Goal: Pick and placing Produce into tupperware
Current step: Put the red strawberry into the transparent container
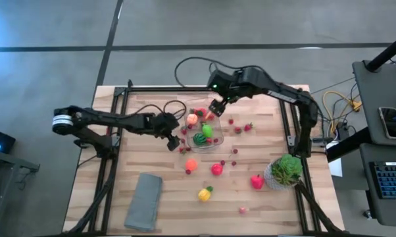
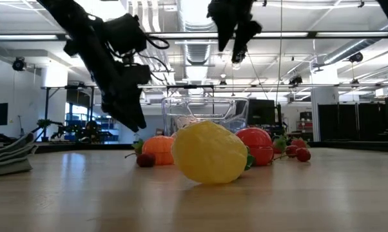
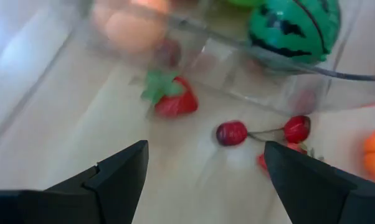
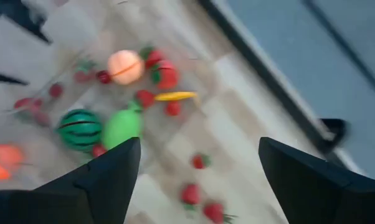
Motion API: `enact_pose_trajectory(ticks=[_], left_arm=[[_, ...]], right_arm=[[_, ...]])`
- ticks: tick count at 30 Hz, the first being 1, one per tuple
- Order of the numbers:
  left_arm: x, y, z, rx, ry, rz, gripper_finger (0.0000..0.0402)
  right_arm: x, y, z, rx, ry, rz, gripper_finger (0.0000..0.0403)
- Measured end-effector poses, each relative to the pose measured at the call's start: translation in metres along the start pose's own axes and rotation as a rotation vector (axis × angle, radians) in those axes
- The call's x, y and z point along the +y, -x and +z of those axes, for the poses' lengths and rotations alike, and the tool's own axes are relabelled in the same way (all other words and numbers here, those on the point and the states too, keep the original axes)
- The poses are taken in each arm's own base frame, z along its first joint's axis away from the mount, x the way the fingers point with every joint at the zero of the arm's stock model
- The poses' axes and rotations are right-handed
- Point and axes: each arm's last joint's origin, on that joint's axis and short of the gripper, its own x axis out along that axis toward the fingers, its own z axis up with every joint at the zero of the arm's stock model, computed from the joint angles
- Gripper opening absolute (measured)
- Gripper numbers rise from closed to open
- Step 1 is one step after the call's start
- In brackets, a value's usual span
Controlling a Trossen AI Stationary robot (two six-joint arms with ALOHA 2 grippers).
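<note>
At table centre, tupperware (image 1: 202, 131) holding watermelon (image 1: 199, 139), left wrist view shows strawberry (image 3: 172, 99) outside its wall, left gripper (image 1: 173, 141) spread beside it, right gripper (image 1: 217, 107) released above far edge.

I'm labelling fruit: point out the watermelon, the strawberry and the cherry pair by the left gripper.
watermelon (image 3: 293, 28): left wrist view, striped green rind.
strawberry (image 3: 175, 102): left wrist view, red body.
cherry pair (image 3: 232, 132): left wrist view, both cherries.

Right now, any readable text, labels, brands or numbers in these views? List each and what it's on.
None readable.
Toy fruit, clear container, grey cloth: no print visible.
Plant pot: no label visible.
Screens and keyboard at the right edge: too small to read.
Room behind the table in the low view: no sign can be read.
</note>
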Motion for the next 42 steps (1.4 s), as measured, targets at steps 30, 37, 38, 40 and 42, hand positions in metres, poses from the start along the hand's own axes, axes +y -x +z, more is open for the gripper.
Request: enact_pose_trajectory(ticks=[30, 37, 38, 40, 42], left_arm=[[-0.001, -0.061, -0.002, -0.065, -0.031, 0.120, 0.0254], [-0.003, -0.068, 0.003, -0.086, -0.028, 0.142, 0.0227], [-0.003, -0.069, 0.003, -0.091, -0.027, 0.148, 0.0222], [-0.002, -0.069, 0.003, -0.086, -0.027, 0.150, 0.0209], [-0.002, -0.069, 0.002, -0.085, -0.027, 0.150, 0.0194]], right_arm=[[-0.049, 0.078, -0.061, -0.110, -0.220, -0.190, 0.0320], [-0.045, 0.062, -0.065, -0.050, -0.169, -0.216, 0.0314], [-0.045, 0.060, -0.065, -0.044, -0.165, -0.219, 0.0314], [-0.044, 0.056, -0.066, -0.031, -0.154, -0.224, 0.0315], [-0.043, 0.053, -0.067, -0.018, -0.140, -0.229, 0.0315]])
